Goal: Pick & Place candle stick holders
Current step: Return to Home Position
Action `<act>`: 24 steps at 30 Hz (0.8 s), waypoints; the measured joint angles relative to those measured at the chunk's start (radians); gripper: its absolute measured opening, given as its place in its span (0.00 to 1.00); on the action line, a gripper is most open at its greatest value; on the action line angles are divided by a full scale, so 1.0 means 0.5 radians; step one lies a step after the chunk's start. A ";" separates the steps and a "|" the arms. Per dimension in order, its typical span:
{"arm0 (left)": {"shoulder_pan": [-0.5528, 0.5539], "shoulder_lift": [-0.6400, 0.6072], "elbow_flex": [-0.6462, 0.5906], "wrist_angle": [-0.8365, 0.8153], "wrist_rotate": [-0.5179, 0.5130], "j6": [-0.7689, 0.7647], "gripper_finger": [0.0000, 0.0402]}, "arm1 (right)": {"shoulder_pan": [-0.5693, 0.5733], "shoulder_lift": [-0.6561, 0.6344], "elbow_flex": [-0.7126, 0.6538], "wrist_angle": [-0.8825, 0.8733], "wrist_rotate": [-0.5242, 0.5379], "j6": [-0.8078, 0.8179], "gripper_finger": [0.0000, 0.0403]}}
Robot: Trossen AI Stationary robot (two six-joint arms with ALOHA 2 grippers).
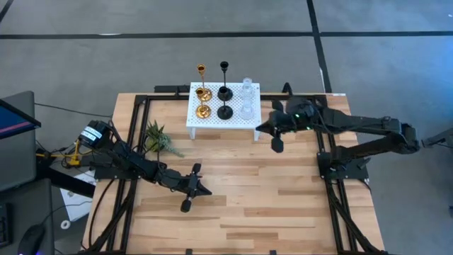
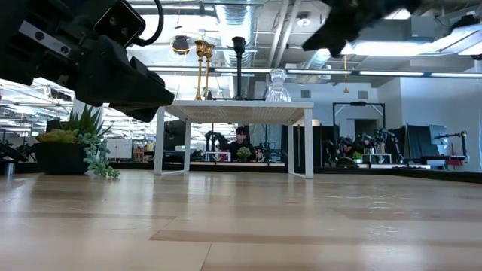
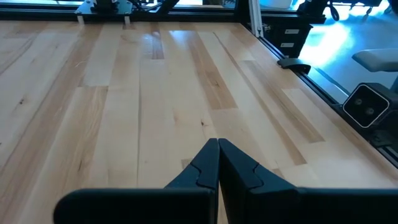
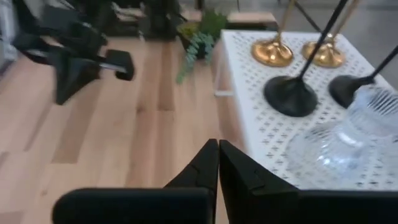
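Six thin-stemmed candle stick holders (image 1: 225, 112) (gold, black and clear glass pairs; the glass ones are hard to separate) stand upright on the white perforated shelf (image 1: 212, 122). The right gripper (image 1: 277, 145), clenched and empty, hovers just beside the shelf's glass end. The left gripper (image 1: 186, 205), also clenched and empty, sits well apart.
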 joint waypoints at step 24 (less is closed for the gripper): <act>0.000 0.000 0.000 0.002 0.001 0.001 0.01 | 0.198 -0.954 -0.710 0.613 -0.061 0.051 0.00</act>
